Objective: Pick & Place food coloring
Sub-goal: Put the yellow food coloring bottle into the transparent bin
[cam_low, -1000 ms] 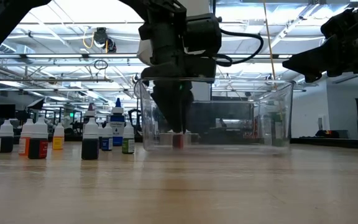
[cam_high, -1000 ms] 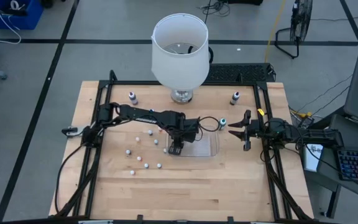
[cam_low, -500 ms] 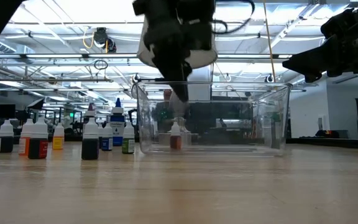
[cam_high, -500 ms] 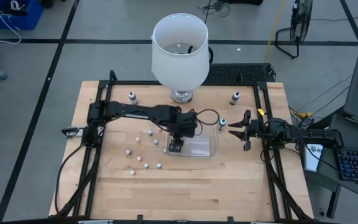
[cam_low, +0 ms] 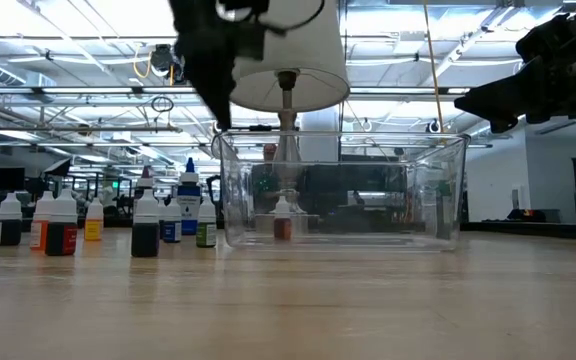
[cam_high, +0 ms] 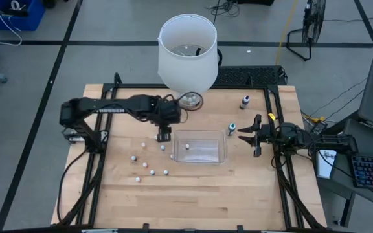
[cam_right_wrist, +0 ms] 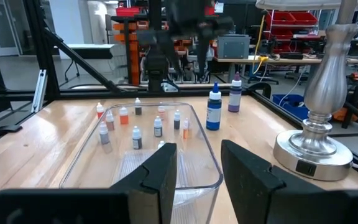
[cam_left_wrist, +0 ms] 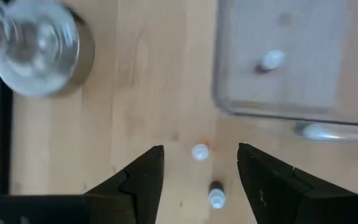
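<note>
The table [cam_high: 193, 194] is pale, matt wooden planking with visible grain. The tub [cam_low: 343, 190] is clear, glossy plastic. The lamp base [cam_right_wrist: 312, 146] is polished, mirror-bright metal under a smooth matt white shade [cam_high: 186, 48]. The food coloring bottles [cam_low: 145, 228] look like glossy plastic with smooth white caps. The left gripper [cam_left_wrist: 199, 180] has matt black fingers.

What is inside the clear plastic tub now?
The clear plastic tub holds one small food coloring bottle with a white cap, standing near its left end. Nothing else shows inside. No tool reaches into it.
</note>
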